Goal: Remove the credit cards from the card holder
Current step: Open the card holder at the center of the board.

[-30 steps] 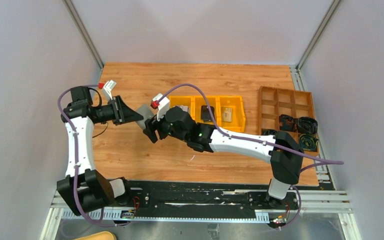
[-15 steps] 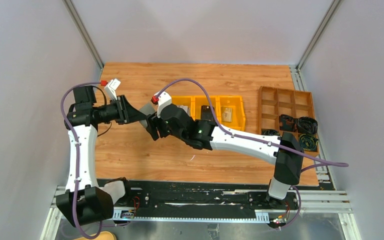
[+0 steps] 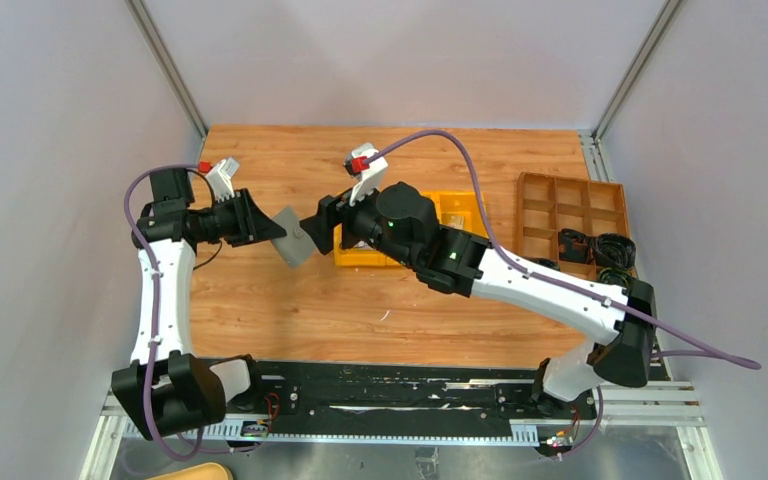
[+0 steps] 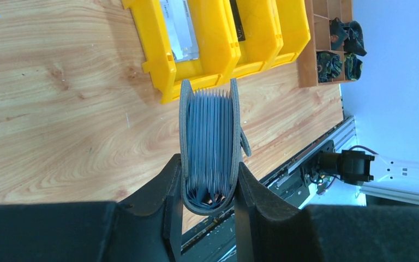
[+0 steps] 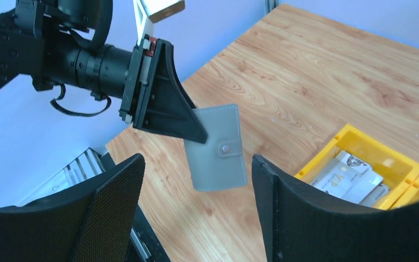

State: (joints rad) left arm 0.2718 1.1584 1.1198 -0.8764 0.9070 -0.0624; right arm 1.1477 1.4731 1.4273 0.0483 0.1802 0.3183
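Left claw [image 4: 207, 176] first: it's pinched narrow on the card holder [image 4: 210, 136], one finger on each grey cover near the spine, and the holder is up off the table in that grip. From the left wrist, the holder sticks straight out toward 12 o'clock with its mouth pointing away from the fingers, and a pack of thin grey leaves shows between the covers. Whether those are credit cards or empty sleeves, I can't tell.

Across to the right claw [image 3: 320, 222]: jaws spread wide, nothing between them. From the right wrist, the holder hangs dead ahead at 12 o'clock, framed between the two fingers but apart from both. Its snap-tab face is turned toward this camera, and its long axis runs roughly 12 to 6 with a slight lean.

From overhead, the holder sits at about 8 o'clock from the right claw, just beside it, with its long axis running 11 to 5. So the left arm is the anchor and the right is the free one, close enough to pick.

My read: the right claw wants the open mouth, not the flat face, so it needs a change of angle.

Further out, at 4 o'clock from the holder, the yellow bin tray [image 3: 360, 262] has pale printed cards [image 5: 349, 176] in one compartment.
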